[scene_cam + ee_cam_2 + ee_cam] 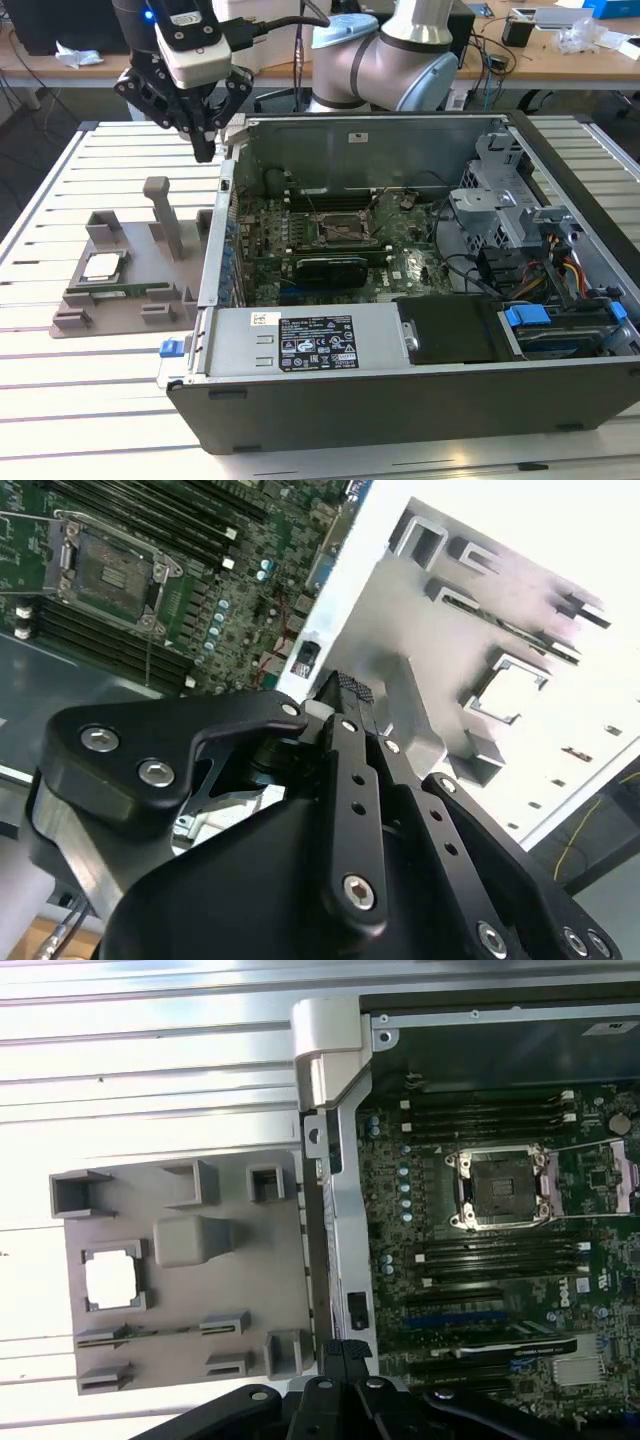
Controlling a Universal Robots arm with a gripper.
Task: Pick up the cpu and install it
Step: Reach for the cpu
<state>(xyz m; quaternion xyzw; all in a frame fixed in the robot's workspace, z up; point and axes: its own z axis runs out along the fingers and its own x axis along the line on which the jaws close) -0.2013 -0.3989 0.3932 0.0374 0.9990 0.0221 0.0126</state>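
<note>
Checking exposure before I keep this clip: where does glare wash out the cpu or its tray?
Second wrist view: the tray and table bleach nearly white, the cpu a blank patch. First wrist view: the cpu is blown out, the tray readable, the motherboard evenly lit. Exterior view: even light, only a mild sheen on the cpu.
</note>
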